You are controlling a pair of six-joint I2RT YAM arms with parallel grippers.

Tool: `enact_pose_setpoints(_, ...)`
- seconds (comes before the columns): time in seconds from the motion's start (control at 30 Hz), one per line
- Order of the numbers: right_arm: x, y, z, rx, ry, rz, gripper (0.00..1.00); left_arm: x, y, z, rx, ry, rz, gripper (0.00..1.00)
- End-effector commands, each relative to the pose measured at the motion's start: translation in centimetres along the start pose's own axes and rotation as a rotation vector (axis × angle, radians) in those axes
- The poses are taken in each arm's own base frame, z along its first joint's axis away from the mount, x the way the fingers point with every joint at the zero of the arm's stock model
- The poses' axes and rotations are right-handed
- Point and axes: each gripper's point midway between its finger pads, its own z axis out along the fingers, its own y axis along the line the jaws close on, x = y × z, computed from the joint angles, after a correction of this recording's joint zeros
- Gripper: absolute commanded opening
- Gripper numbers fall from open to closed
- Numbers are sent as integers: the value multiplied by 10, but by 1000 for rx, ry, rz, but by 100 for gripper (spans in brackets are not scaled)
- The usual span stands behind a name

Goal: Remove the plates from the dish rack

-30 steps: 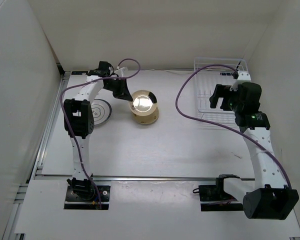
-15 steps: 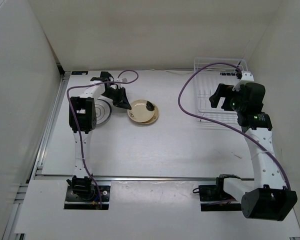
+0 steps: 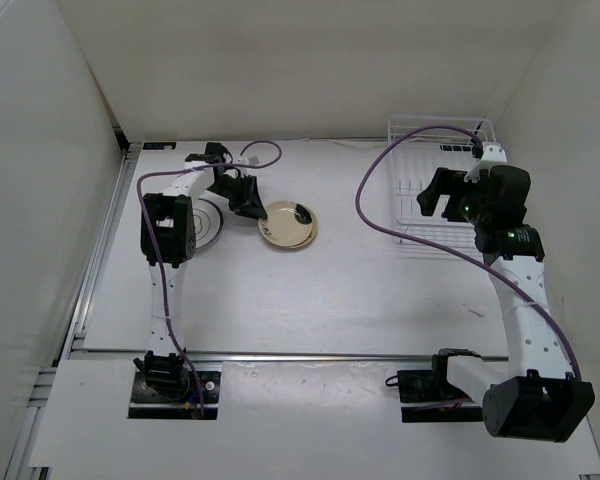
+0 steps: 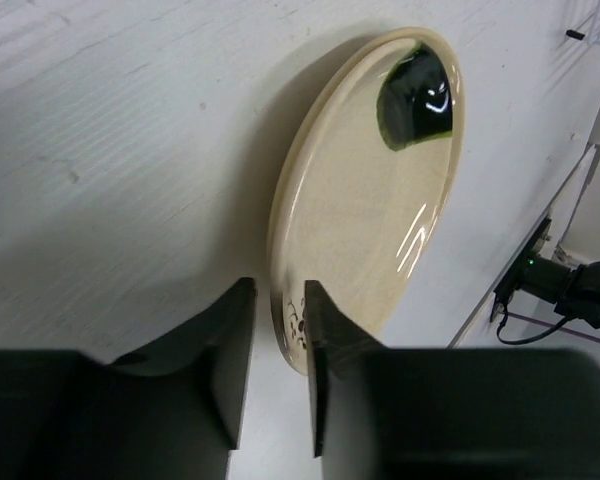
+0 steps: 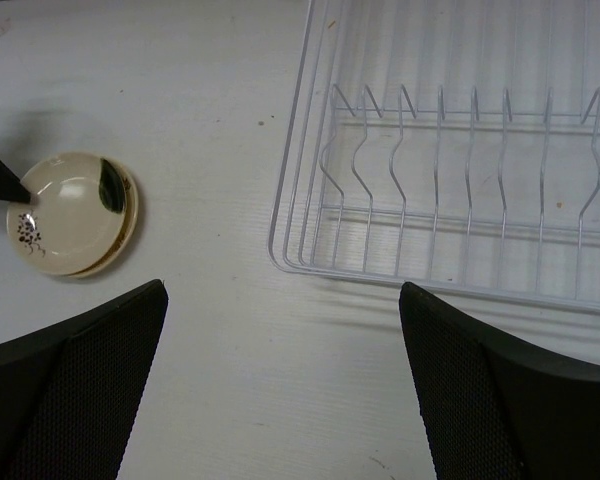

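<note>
The beige plate with a dark patch lies flat on the table left of centre, on top of another plate whose rim shows beneath it; that plate's pattern is hidden. My left gripper is opening at the beige plate's left rim, one finger on each side. The white plate with a dark rim lies further left, partly under my left arm. The white wire dish rack stands at the back right and holds no plates. My right gripper hangs wide open and empty before the rack's front edge.
White walls close in the table on the left, back and right. A purple cable loops from my right wrist over the table beside the rack. The rack's front left corner is close to my right gripper.
My left gripper has lowered the beige plate from a raised, tilted hold down flat onto the plate beneath it. The right arm has shifted only slightly.
</note>
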Motion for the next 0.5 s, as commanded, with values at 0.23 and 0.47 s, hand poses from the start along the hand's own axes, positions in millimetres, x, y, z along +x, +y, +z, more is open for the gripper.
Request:
enact_pose_setpoints(0.23, -4, 7, -5, -33, -39, 14, 100, -19, -26, -15, -20, -54, 96, 58)
enact_pose_setpoints(0.47, -2, 8, -6, -33, -39, 23, 100, -23, -26, -24, -130, -75, 131, 73)
